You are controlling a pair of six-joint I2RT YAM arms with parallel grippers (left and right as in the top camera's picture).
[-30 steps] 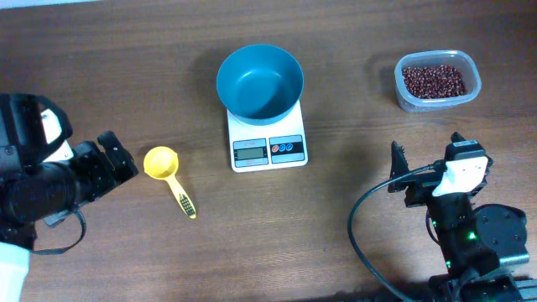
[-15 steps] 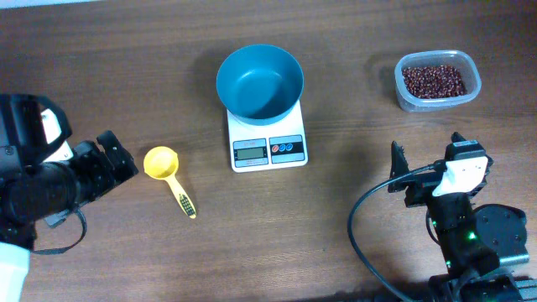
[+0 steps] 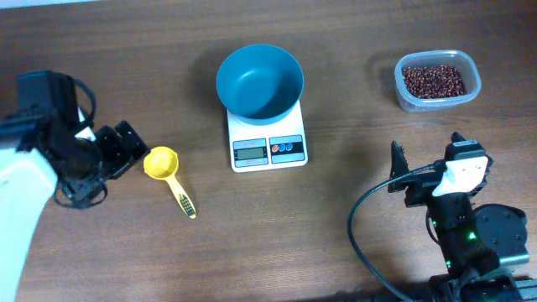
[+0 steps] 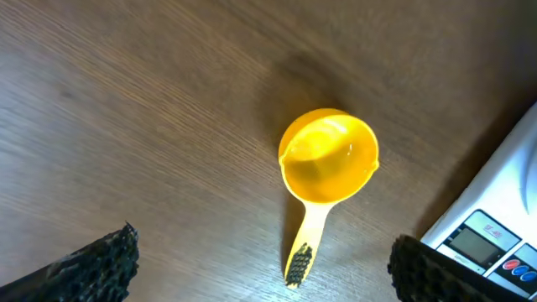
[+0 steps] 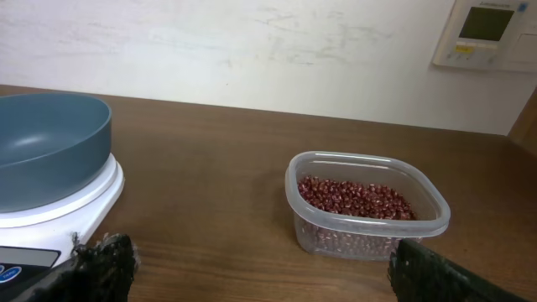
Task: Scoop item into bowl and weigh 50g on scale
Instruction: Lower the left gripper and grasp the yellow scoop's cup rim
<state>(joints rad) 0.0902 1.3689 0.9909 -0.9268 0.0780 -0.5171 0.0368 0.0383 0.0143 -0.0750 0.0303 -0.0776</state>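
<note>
1. While both arms sit at the near side, the brown wood desk [image 3: 352, 109] carries everything, spread left to right.
2. Left arm [image 3: 59, 138], black with a white shell, reaches in from the left edge. The left jaws stand wide apart and grip nothing. In the left wrist view the two dark tips sit at the bottom corners with the scoop between and ahead of them.
3. Right arm [image 3: 461, 201] is at the near right, cable looped beside it. The right jaws are wide apart and clear of everything, pointing toward the far side of the desk.
4. Teal-blue bowl [image 3: 260, 81], round and deep, sits upright on the scale's platform, centre of the desk. Its inside shows only blue.
5. White scale [image 3: 268, 149] is under the bowl, display and red and blue buttons on its near edge. The reading is too small to make out.
6. Clear tub [image 3: 401, 92], a rounded rectangle, is at the far right, well apart from the scale.
7. Yellow scoop [image 3: 161, 163] lies flat left of the scale, cup upward, just beside the left jaws, not touching them. Its handle runs toward the near side.
8. Reddish-brown beans [image 3: 433, 80] are all in the tub, filling the lower part.
</note>
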